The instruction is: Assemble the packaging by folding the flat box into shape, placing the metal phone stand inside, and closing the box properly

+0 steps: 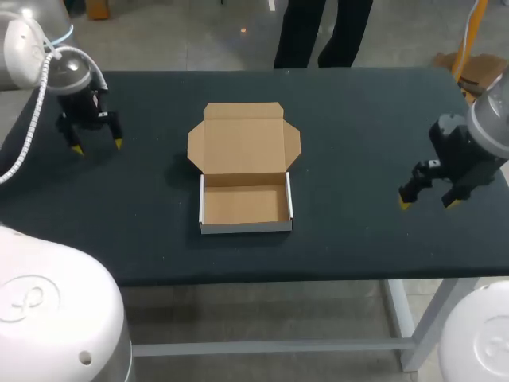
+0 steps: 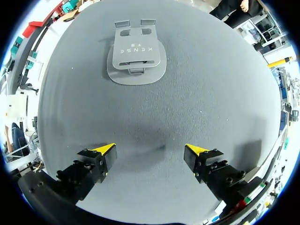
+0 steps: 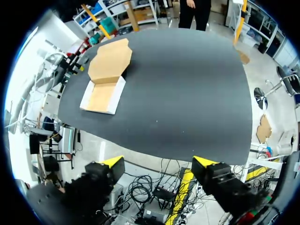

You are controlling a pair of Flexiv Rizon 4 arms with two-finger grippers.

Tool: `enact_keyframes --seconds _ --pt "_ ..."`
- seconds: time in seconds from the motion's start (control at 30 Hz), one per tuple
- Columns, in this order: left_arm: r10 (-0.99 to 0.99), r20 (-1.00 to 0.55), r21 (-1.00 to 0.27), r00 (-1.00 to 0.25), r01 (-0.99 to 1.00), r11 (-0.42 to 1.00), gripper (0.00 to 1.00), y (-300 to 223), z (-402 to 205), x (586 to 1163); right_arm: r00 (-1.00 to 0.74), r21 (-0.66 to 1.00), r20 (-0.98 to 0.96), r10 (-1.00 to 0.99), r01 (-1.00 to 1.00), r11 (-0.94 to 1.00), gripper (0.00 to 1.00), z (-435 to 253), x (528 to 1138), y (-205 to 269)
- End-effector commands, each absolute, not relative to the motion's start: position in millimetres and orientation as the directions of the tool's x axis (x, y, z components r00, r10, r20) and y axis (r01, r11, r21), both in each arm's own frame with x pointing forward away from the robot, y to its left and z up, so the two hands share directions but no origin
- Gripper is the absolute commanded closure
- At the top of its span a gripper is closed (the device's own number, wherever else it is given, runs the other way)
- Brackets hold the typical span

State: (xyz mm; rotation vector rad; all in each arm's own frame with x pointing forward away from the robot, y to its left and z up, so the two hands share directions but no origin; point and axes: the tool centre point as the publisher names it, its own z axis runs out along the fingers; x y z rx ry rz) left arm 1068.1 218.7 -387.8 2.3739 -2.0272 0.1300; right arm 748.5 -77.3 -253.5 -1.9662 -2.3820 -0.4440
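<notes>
Yellow-tipped left hand (image 2: 150, 149) and right hand (image 3: 159, 161) both hang wide open, empty.

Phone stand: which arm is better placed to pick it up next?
Left, probably. The phone stand lies flat straight ahead of the open left end effector. The right end effector, also open, has only the box ahead of it, no stand in its view.
</notes>
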Motion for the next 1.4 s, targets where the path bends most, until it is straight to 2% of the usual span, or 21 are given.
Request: enact_keyframes --seconds 0.03,1.4 --pt "-0.984 0.072 -0.039 0.16 -0.986 -0.163 0.0 221.3 -390.4 1075.7 -0.206 0.2 0.195 0.959 0.966 0.167 0.0 -250.8 747.8 -77.9" --pt "-0.984 0.055 -0.071 0.171 -0.982 -0.174 0.0 234.2 -395.3 1126.0 -0.206 0.2 0.195 0.959 0.966 0.167 0.0 -250.8 747.8 -77.9"
